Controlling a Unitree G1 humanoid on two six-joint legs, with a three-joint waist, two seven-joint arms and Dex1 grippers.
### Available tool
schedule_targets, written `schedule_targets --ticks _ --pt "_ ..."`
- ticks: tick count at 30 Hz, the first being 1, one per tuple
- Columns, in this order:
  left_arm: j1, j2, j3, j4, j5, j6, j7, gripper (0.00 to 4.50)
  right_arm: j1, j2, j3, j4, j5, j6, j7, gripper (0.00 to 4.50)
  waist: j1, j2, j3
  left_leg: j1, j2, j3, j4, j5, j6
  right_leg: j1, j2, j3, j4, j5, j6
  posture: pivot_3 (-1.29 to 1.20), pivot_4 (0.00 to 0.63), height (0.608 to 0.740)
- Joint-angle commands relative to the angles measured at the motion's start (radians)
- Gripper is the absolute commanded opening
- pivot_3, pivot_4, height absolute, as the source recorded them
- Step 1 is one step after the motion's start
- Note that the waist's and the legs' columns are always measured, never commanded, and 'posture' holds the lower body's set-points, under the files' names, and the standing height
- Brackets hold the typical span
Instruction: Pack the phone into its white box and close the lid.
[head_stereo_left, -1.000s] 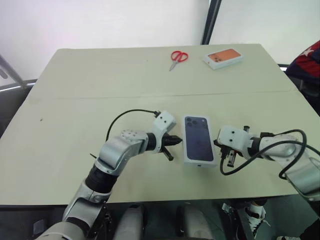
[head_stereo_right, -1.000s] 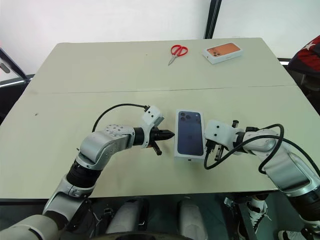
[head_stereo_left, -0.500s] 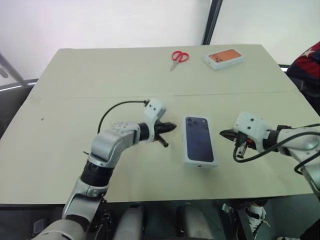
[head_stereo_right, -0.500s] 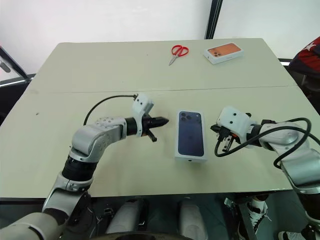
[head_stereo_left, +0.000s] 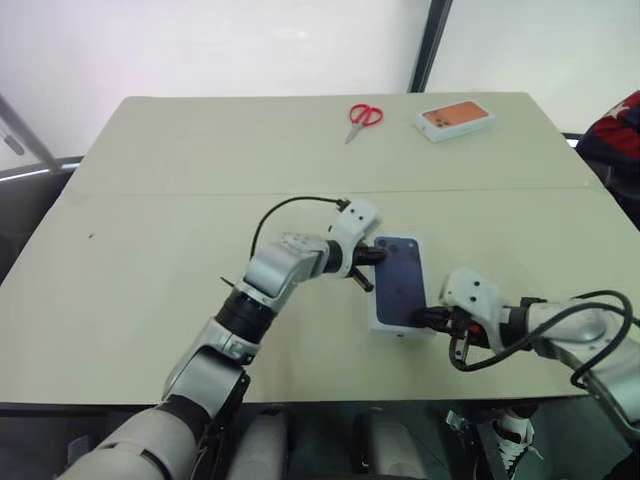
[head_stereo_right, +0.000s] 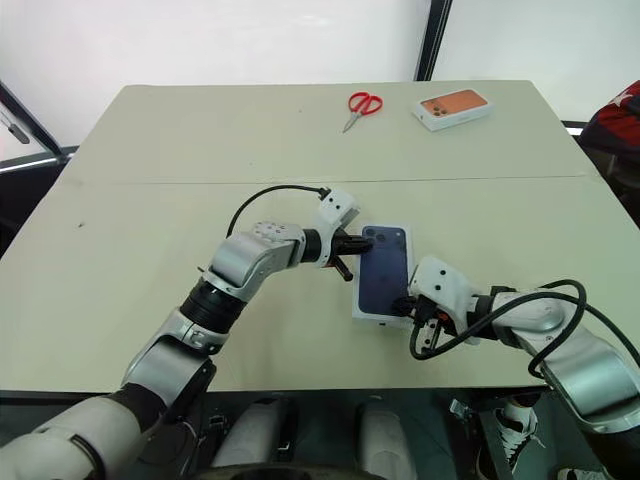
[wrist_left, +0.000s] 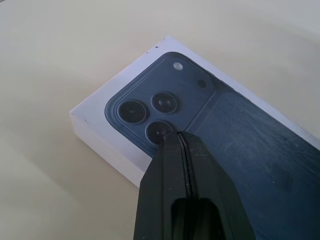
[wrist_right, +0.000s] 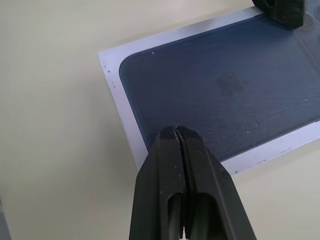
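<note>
The lid (head_stereo_left: 400, 285), white with a dark blue phone printed on top, lies flat near the table's front edge and covers the white box, which is hidden under it. The phone is hidden. My left gripper (head_stereo_left: 374, 255) is shut, and its tip rests on the printed camera cluster at the lid's far left corner (wrist_left: 150, 107). My right gripper (head_stereo_left: 427, 318) is also shut, with its tip at the lid's near right edge (wrist_right: 150, 65). Neither gripper holds anything.
Red scissors (head_stereo_left: 361, 114) and a white box with an orange phone picture (head_stereo_left: 455, 117) lie at the table's far edge. Black cables loop off both wrists. The table's front edge (head_stereo_left: 330, 395) runs just below the lid.
My left gripper has moved right onto the lid's far corner. The right gripper pulled away to the right, then came back to the lid's near right edge. Both stayed shut.
</note>
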Motion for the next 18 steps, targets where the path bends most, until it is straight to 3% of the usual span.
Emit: schedule_targets --ticks 1,4,8,12,18 --pt "0.028 0.025 -0.025 0.012 0.034 0.008 -0.01 0.0 0.008 0.008 0.022 -0.01 -0.016 0.013 -0.021 0.04 -0.001 0.0 0.0 0.001 0.0 0.0 0.0 0.0 0.0 0.001 0.0 0.0 0.0 0.0 0.0 0.0 0.15 0.74" --pt "0.048 0.033 0.024 -0.026 0.017 -0.019 -0.004 0.0 -0.013 0.028 0.011 -0.013 -0.004 0.015 -0.041 0.04 -0.003 -0.001 -0.001 0.006 0.001 0.0 0.0 -0.001 0.002 0.006 0.0 0.0 -0.001 0.0 0.001 0.0 0.15 0.74" --pt "0.118 0.065 0.201 -0.171 -0.057 -0.105 0.008 0.0 -0.117 0.132 -0.045 0.059 -0.023 -0.018 -0.155 0.04 -0.014 0.0 0.0 0.005 0.001 0.001 0.0 -0.001 0.002 0.004 0.0 0.001 0.0 0.0 0.0 0.0 0.15 0.74" --pt "0.286 0.214 0.35 -0.365 -0.082 -0.173 -0.016 0.0 -0.232 0.22 -0.098 0.211 -0.033 -0.057 -0.234 0.04 -0.026 0.001 0.0 0.002 0.002 0.001 -0.001 -0.001 0.0 -0.001 0.001 0.002 0.002 0.0 0.0 0.0 0.15 0.74" --pt "0.503 0.397 0.541 -0.418 -0.12 -0.253 -0.066 0.0 -0.315 0.294 -0.119 0.369 -0.032 -0.116 -0.245 0.04 -0.017 0.001 0.0 0.001 0.001 0.001 -0.004 0.0 -0.001 -0.002 -0.001 0.002 0.0 0.0 0.0 0.0 0.15 0.74"
